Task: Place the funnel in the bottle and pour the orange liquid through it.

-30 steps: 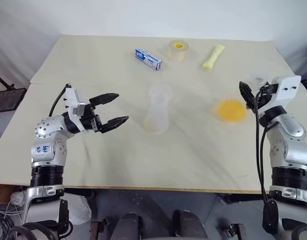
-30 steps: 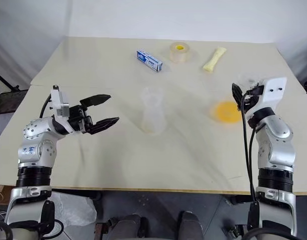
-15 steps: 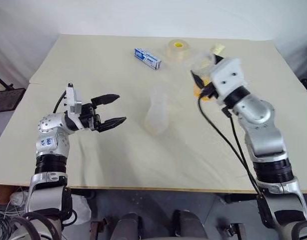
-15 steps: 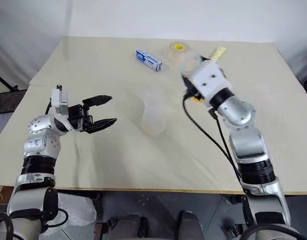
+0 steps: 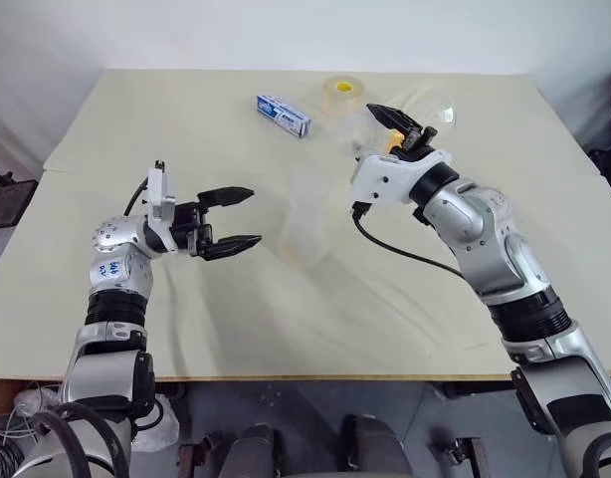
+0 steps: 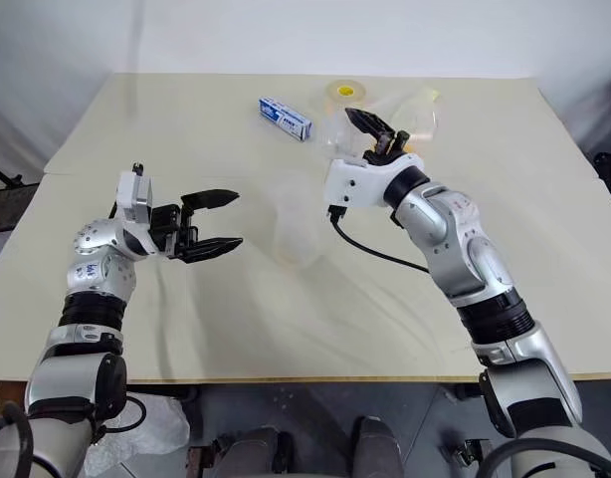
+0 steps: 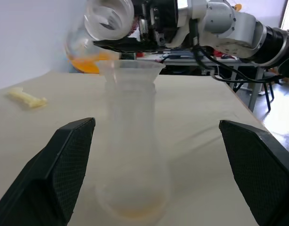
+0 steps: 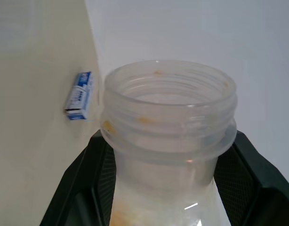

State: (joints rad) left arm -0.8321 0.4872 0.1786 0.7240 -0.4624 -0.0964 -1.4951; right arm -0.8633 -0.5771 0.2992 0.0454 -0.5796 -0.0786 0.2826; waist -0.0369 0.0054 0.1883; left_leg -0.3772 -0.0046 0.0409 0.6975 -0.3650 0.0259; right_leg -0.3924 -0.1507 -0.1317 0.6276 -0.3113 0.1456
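The clear bottle (image 7: 132, 155) stands upright mid-table with the small clear funnel (image 7: 130, 69) seated in its neck. A faint orange trace lies at the bottle's base. My left gripper (image 5: 254, 215) is open, level with the bottle and a short way to its left, its fingers (image 7: 71, 160) apart from it. My right gripper (image 5: 405, 124) is shut on a clear jar (image 8: 168, 108), held tilted in the air above and just behind the funnel. The orange liquid (image 7: 88, 62) pools in the jar's lower side. No stream shows.
A blue-and-white box (image 5: 283, 115) and a tape roll (image 5: 343, 90) lie at the table's far side. A pale yellow tube (image 7: 27, 98) lies beyond the bottle. The right arm's black cable (image 5: 400, 251) hangs over the table right of the bottle.
My right arm has swung from the table's right side to the middle, lifting the jar and rolling it into a tilt near the funnel. The left gripper stays open, hardly moved.
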